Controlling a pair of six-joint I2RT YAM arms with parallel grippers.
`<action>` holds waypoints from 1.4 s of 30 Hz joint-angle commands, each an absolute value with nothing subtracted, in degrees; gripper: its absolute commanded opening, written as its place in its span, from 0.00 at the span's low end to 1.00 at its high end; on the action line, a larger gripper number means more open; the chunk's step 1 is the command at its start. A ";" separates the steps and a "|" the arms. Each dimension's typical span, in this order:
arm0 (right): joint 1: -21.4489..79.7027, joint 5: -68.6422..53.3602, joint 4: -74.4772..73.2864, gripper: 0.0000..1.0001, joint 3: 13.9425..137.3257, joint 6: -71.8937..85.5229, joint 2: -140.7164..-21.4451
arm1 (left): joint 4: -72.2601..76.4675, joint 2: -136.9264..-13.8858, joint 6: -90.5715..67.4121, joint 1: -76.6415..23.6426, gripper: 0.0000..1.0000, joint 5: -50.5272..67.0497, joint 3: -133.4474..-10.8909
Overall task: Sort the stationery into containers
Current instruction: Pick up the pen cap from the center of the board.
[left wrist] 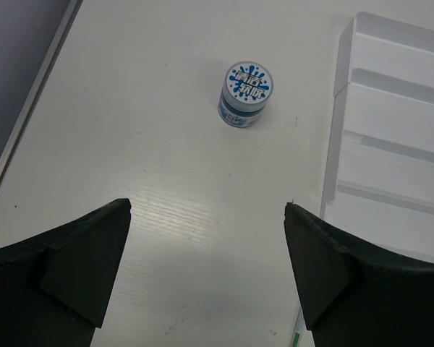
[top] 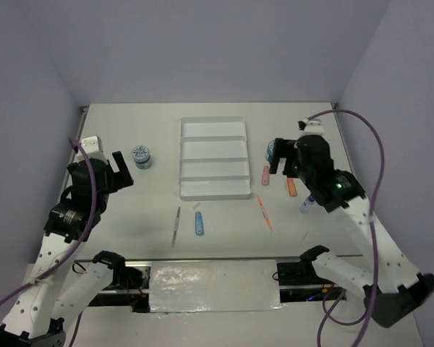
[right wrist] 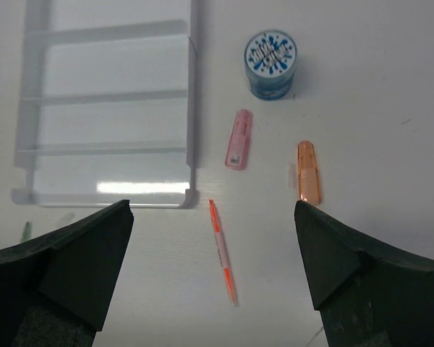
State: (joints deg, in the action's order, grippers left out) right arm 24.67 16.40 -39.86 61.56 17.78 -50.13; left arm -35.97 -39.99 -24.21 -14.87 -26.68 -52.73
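Observation:
The white four-compartment tray (top: 213, 170) lies mid-table with nothing in it. One blue-white tub (top: 141, 157) stands left of it, ahead of my open, empty left gripper (top: 121, 172), as the left wrist view shows the tub (left wrist: 247, 95) and gripper (left wrist: 206, 210). My right gripper (top: 278, 157) is open and empty above the second tub (right wrist: 271, 63), pink stick (right wrist: 239, 139), orange stick (right wrist: 308, 171) and orange pen (right wrist: 223, 251). A blue stick (top: 199, 222) and grey-green pen (top: 176, 224) lie in front of the tray. A white-blue tube (top: 306, 204) lies by the right arm.
The tray's edge shows in the left wrist view (left wrist: 390, 144) and the right wrist view (right wrist: 108, 123). Grey walls close the table on the left, back and right. The arm bases and a foil-covered strip (top: 213, 285) sit at the near edge.

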 commanded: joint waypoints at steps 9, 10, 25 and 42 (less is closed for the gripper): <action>26.63 18.28 -36.14 0.78 58.37 20.04 -73.20 | -33.49 -40.95 -24.08 -15.12 0.99 -23.21 -52.82; 26.28 18.54 -35.78 0.75 58.01 20.21 -75.48 | -33.57 -41.13 -24.08 -15.12 0.99 -23.12 -52.91; 16.44 11.86 -29.62 0.58 56.34 16.08 -91.49 | -33.49 -43.15 -23.99 -15.91 0.99 -22.32 -52.82; 14.06 14.76 -29.53 0.58 57.13 14.94 -92.37 | -33.49 -45.00 -23.91 -15.82 0.99 -22.06 -52.82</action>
State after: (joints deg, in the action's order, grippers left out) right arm 14.81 13.02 -30.85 54.57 15.57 -92.92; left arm -35.53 -45.01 -24.16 -15.64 -22.76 -52.73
